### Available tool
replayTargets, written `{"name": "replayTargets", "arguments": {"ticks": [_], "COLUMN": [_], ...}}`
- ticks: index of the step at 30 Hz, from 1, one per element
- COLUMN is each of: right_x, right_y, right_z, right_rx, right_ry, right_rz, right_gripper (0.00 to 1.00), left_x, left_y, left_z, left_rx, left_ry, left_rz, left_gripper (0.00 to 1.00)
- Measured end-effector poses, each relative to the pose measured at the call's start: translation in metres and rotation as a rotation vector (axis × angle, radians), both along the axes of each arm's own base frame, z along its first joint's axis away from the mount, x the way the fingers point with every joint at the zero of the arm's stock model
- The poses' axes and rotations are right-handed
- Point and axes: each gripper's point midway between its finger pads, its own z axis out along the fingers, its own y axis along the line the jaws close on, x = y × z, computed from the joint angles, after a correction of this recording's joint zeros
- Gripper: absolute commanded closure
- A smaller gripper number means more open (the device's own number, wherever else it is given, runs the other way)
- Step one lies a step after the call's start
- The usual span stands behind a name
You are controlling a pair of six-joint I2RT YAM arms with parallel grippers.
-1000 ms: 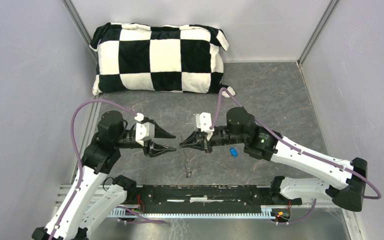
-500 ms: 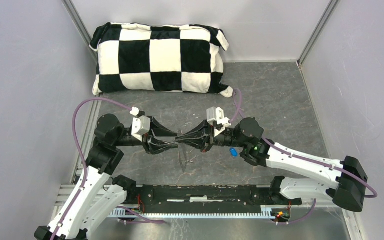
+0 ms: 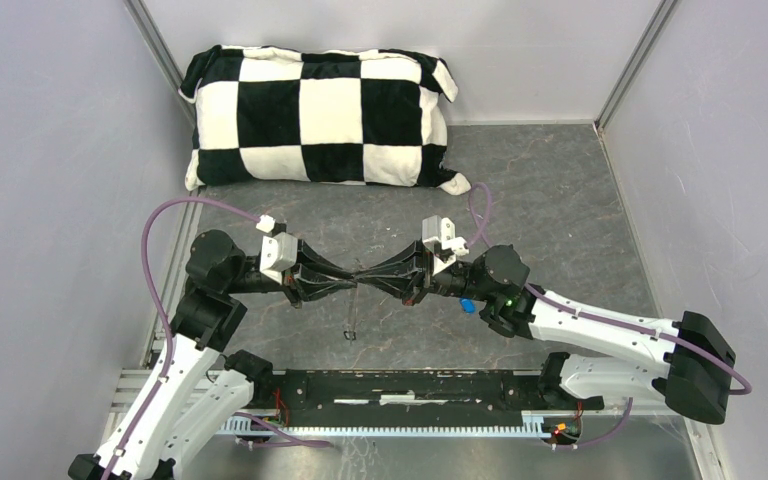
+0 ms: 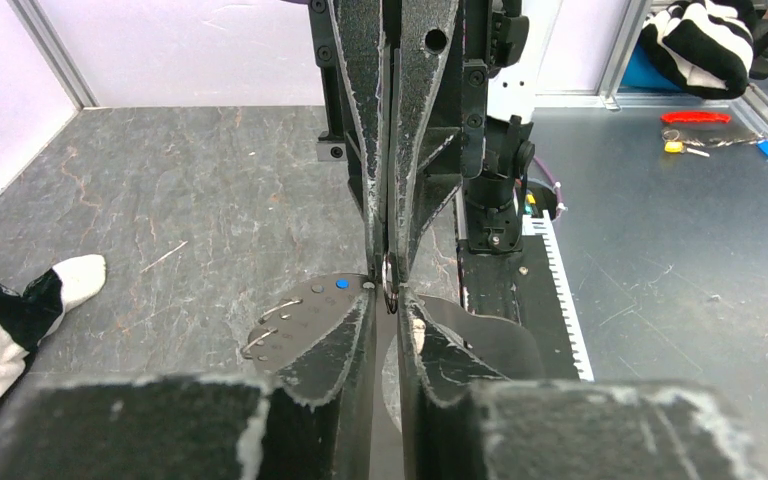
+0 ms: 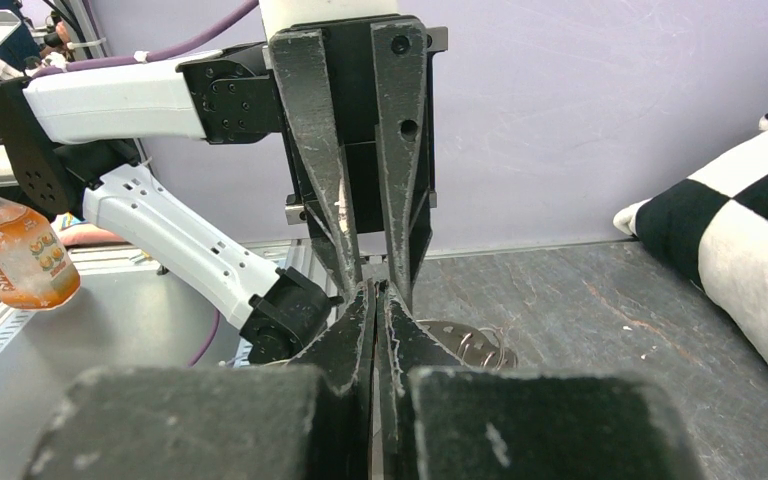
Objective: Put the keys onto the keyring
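The left gripper (image 3: 350, 284), open a second ago, is closing tip to tip with the right gripper (image 3: 365, 283) well in front of the pillow (image 3: 320, 115); the right jaws pinch the dangling keyring (image 3: 351, 318); a handover looks likely; the blue key (image 3: 467, 304) lies unthreaded, in front of the pillow's right corner.
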Motion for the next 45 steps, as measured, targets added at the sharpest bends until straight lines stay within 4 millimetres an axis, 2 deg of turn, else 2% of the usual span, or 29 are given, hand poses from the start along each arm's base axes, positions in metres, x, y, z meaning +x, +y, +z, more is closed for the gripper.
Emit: {"name": "replayTargets", "arguments": {"ticks": [3, 5, 7, 9, 11, 15, 30, 33, 37, 43, 44, 45], "right_x": [0.0003, 0.0003, -0.0004, -0.0013, -0.0024, -0.0032, -0.0036, -0.0040, -0.0042, -0.0077, -0.0082, -0.0086], "right_y": [-0.0008, -0.0013, -0.0020, -0.0026, -0.0028, -0.0022, 0.0012, 0.0037, 0.0050, 0.0058, 0.0061, 0.0064], "right_z": [0.0016, 0.0024, 0.0025, 0.0022, 0.0021, 0.0067, 0.0027, 0.0019, 0.0018, 0.0006, -0.0001, -0.0008], "right_rx": [0.013, 0.022, 0.031, 0.038, 0.046, 0.072, 0.063, 0.050, 0.038, 0.030, 0.025, 0.020], "right_ry": [0.004, 0.007, 0.010, 0.015, 0.023, 0.028, 0.030, 0.025, 0.014, 0.001, -0.002, -0.004], "right_rz": [-0.003, -0.004, -0.002, 0.002, 0.007, 0.016, 0.027, 0.033, 0.034, 0.050, 0.053, 0.055], "right_gripper": [1.00, 0.99, 1.00, 1.00, 1.00, 1.00, 1.00, 1.00, 1.00, 0.99, 0.97, 0.88], "left_x": [0.0000, -0.0001, -0.0002, -0.0002, -0.0004, 0.0017, 0.0029, 0.0021, 0.0011, -0.0027, -0.0030, -0.0036], "left_y": [0.0000, 0.0000, 0.0000, -0.0001, -0.0001, -0.0011, -0.0017, -0.0014, -0.0010, -0.0001, 0.0001, 0.0004], "left_z": [-0.0001, 0.0000, 0.0000, -0.0001, -0.0003, -0.0021, -0.0024, -0.0015, -0.0016, -0.0032, -0.0038, -0.0047], "left_rx": [0.000, 0.000, 0.000, 0.000, 0.001, 0.005, 0.011, 0.013, 0.018, 0.032, 0.034, 0.037], "left_ry": [0.001, 0.001, 0.001, 0.001, 0.002, 0.013, 0.026, 0.030, 0.019, 0.007, 0.001, -0.008], "left_rz": [0.000, 0.000, 0.000, -0.001, -0.002, -0.003, -0.005, -0.005, -0.010, -0.028, -0.030, -0.032], "left_gripper": [0.90, 0.92, 0.89, 0.82, 0.78, 0.79, 0.79, 0.82, 0.97, 0.98, 0.98, 0.98]}}
